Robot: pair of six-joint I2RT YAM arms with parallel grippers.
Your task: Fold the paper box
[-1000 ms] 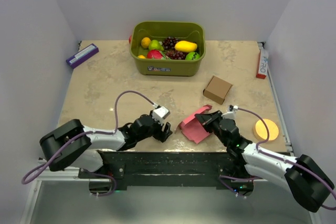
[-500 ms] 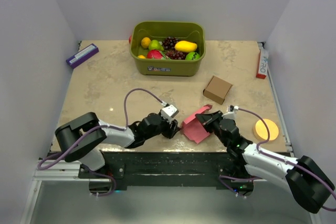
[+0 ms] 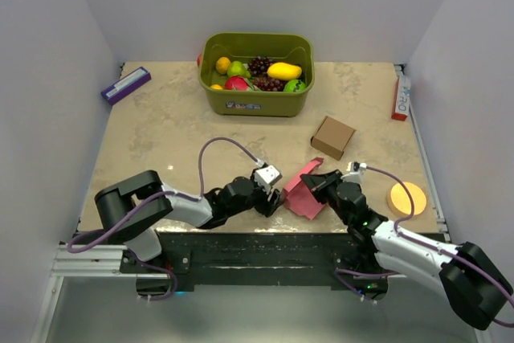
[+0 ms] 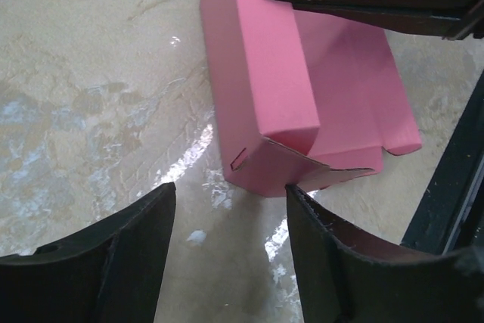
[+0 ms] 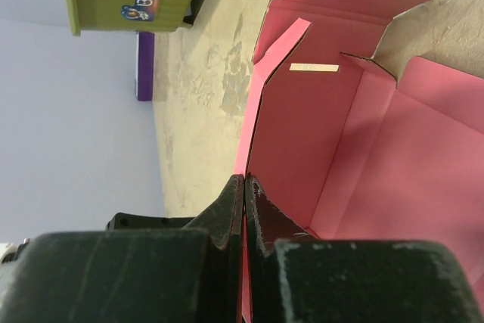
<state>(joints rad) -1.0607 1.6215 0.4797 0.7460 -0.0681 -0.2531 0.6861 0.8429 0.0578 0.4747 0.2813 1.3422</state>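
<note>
The paper box (image 3: 302, 192) is a pink, half-folded card box lying near the table's front edge, one wall standing up. My right gripper (image 3: 316, 185) is shut on that upright wall; in the right wrist view its fingertips (image 5: 243, 181) pinch the wall's edge, with the pink inside (image 5: 355, 134) open beyond. My left gripper (image 3: 274, 202) stands open just left of the box. In the left wrist view its jaws (image 4: 229, 203) are spread over bare table, and the box's near corner (image 4: 257, 164) lies right ahead of them, with the right finger (image 4: 333, 255) at the lower flap.
A green tub (image 3: 257, 100) of fruit stands at the back middle. A small brown cardboard box (image 3: 332, 136) sits behind the pink one. An orange disc (image 3: 407, 198) lies at the right, a purple pack (image 3: 125, 84) at the back left, a red-white pack (image 3: 400, 95) at the right edge.
My left arm has reached rightward until its gripper is at the box's left side. The box has tipped a little more upright. The right gripper has kept its grip.
</note>
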